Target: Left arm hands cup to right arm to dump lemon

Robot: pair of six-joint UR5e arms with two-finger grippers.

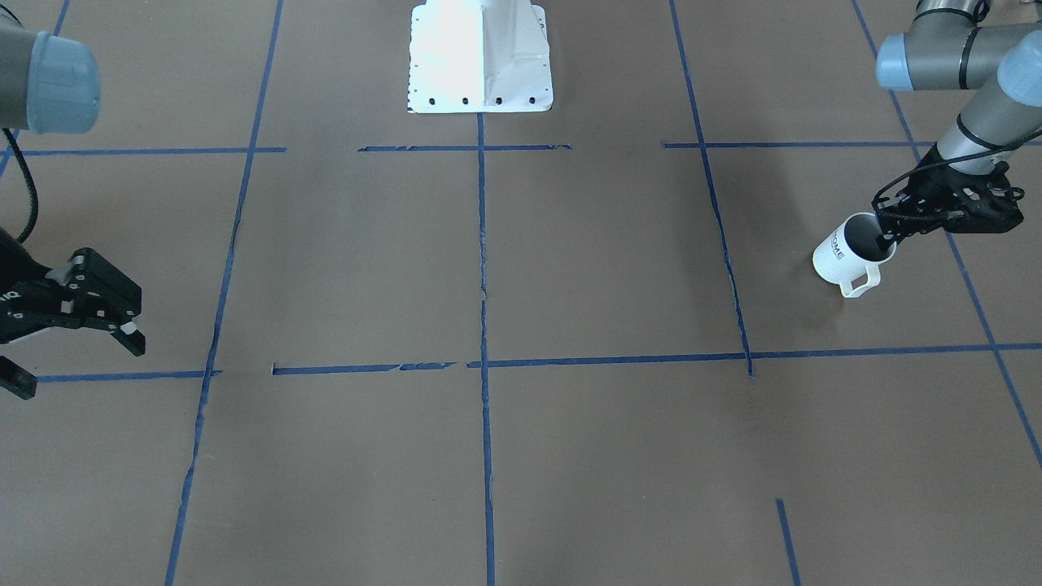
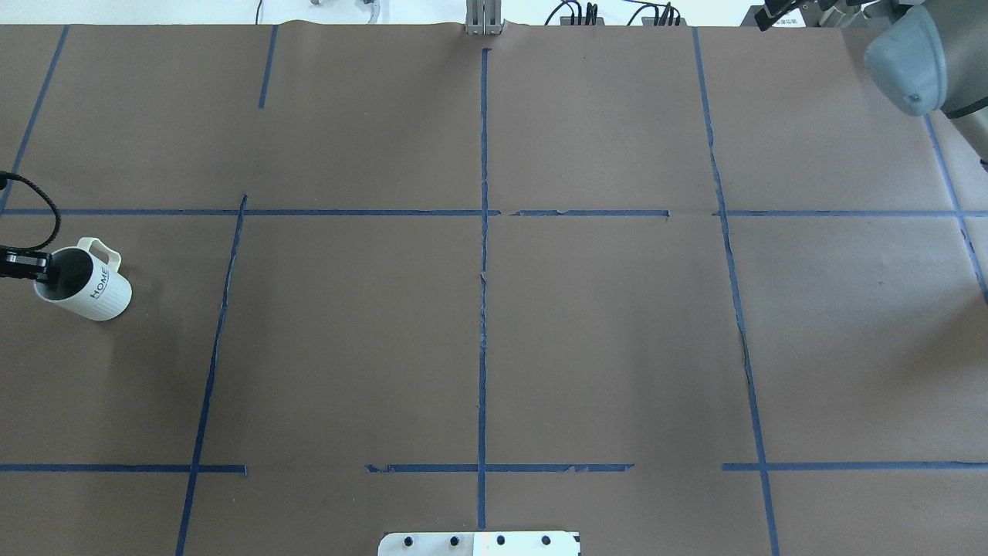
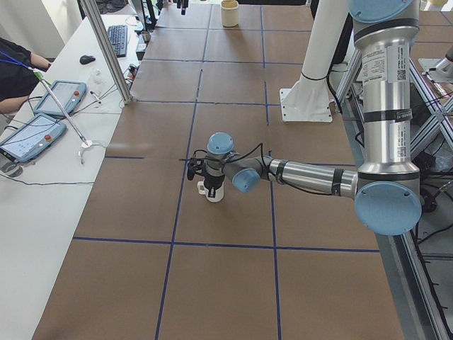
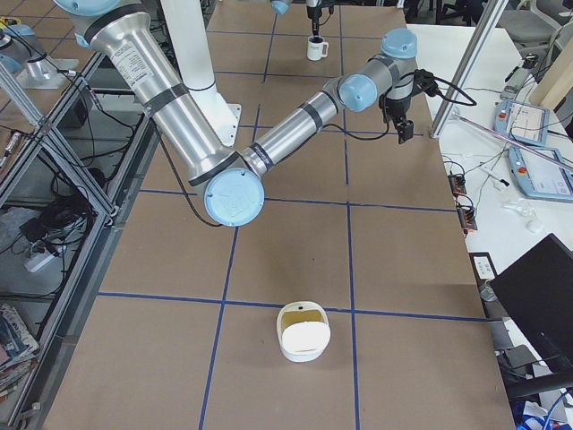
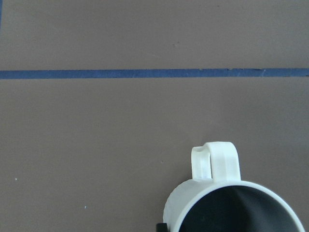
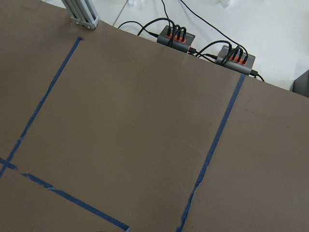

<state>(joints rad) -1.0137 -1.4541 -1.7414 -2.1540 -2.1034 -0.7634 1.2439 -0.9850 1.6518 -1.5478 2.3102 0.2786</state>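
The white ribbed cup (image 1: 840, 259) with "HOME" lettering stands near the table's end on my left side, with its handle towards the operators' side. It also shows in the overhead view (image 2: 91, 289) and in the left wrist view (image 5: 215, 164). My left gripper (image 1: 886, 238) is shut on the cup's rim, with one finger inside the mouth. The lemon is hidden; the cup's inside looks dark. My right gripper (image 1: 77, 358) is open and empty, far off at the other end of the table.
A white bin (image 4: 303, 333) with a yellowish inside sits on the table near the right end. The robot's white base (image 1: 480, 57) stands at the middle of the back edge. Blue tape lines cross the brown table (image 2: 602, 332). Power strips (image 6: 176, 36) lie at the table's edge.
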